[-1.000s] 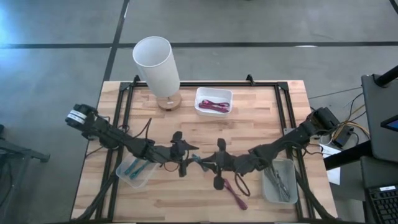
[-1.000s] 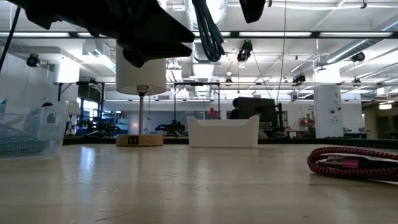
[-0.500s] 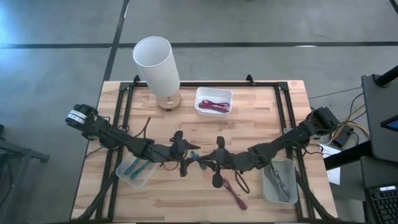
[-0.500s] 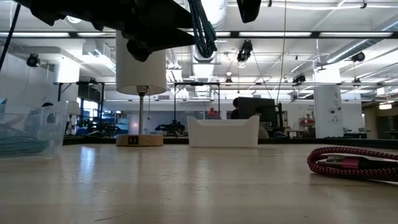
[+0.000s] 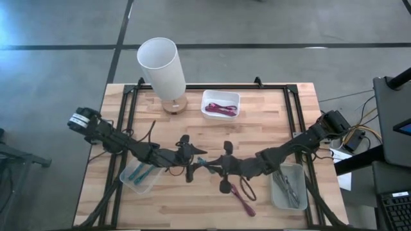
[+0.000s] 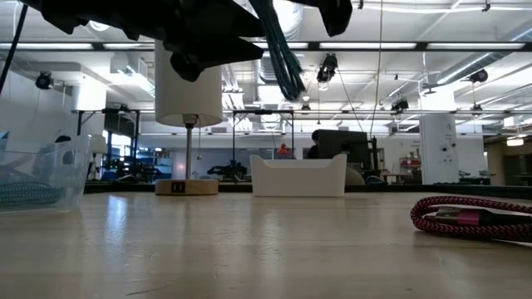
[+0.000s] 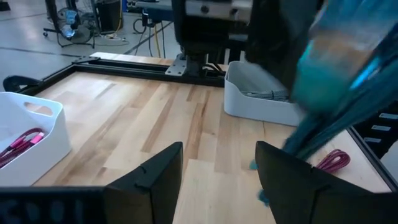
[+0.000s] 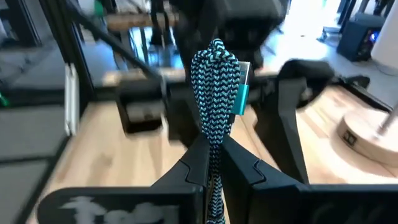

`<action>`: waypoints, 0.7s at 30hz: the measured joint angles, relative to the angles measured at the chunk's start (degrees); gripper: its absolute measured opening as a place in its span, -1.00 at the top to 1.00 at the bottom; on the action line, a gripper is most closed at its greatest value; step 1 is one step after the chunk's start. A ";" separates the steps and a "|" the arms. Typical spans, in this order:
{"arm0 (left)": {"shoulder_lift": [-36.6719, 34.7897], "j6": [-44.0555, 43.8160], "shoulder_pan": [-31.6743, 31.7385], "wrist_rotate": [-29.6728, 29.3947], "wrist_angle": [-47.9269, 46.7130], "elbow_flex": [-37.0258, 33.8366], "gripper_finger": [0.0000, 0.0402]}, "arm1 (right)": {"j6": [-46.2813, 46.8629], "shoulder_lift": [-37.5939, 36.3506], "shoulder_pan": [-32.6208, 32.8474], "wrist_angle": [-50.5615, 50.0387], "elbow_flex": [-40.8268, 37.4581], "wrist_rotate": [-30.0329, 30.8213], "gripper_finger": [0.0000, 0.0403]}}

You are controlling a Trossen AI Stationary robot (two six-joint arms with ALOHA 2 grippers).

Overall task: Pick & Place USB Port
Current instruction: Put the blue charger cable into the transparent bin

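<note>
High view: the wooden table is seen from above, with both arms meeting near its middle. The left gripper and the right gripper are shown facing each other, and the teal braided USB cable is carried between them, above the tabletop. A white lamp and a white bin holding pink cables are placed at the far edge; a clear bin is set on the left and a grey bin on the right. A pink cable is seen lying loose on the table, near the right gripper.

Low view: the teal cable is shown hanging well above the tabletop, and the pink cable is shown resting on it.

Left wrist view: the left gripper's fingers are seen spread wide apart, with nothing between them; the teal cable is shown close ahead, blurred.

Right wrist view: the right gripper is shown pinched tightly on the teal cable, whose looped end stands upright above the fingertips.
</note>
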 joint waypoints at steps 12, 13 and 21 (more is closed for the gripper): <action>0.00 0.00 0.04 1.62 -0.22 -0.02 -0.04 | -1.77 -0.19 -1.64 -3.14 1.09 5.44 0.90; 0.00 0.00 0.04 1.81 -0.22 -0.02 -0.04 | -1.80 -0.19 -1.73 -3.14 1.19 5.47 0.90; 0.02 -0.49 -0.07 4.10 -1.31 -0.13 -0.04 | -2.01 -0.23 -1.94 -8.58 1.70 6.50 0.90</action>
